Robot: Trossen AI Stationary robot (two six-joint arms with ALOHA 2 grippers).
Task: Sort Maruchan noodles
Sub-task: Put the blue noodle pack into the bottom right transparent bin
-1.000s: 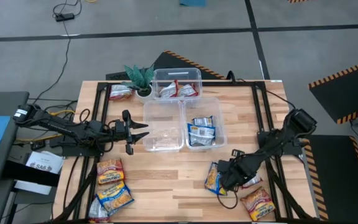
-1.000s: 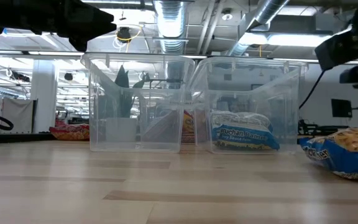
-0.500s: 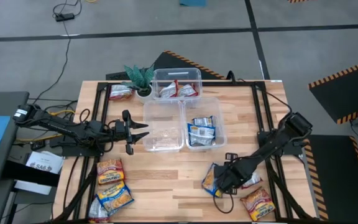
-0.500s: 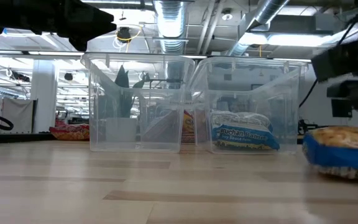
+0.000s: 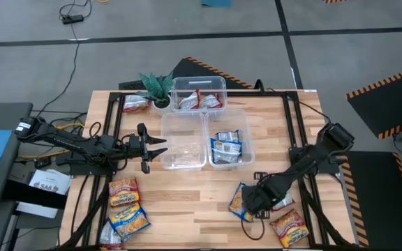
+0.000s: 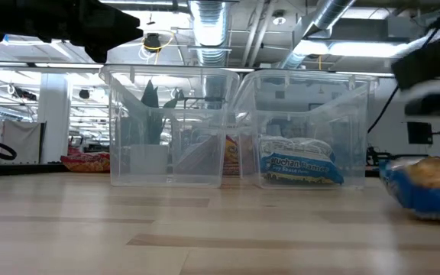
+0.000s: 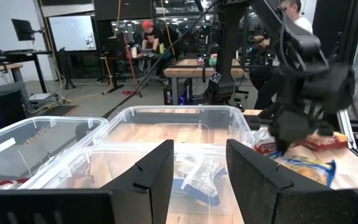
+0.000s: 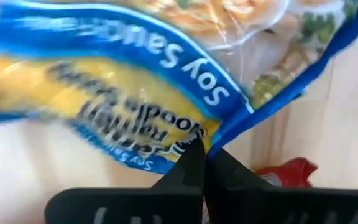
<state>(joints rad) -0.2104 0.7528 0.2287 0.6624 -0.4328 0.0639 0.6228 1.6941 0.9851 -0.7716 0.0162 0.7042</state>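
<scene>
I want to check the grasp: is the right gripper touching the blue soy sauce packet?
Touching. In the right wrist view the right gripper is pinched shut on the edge of the blue packet.

Robotics lab or industrial workshop: wooden table (image 5: 194, 209) on grey concrete floor with black-yellow hazard tape (image 5: 386, 84), loose cables (image 5: 72, 14), exposed ceiling ducts (image 6: 208, 27) and strip lights. More workbenches (image 7: 197, 68), monitors (image 7: 70, 32) and a person (image 7: 146, 37) beyond.
</scene>
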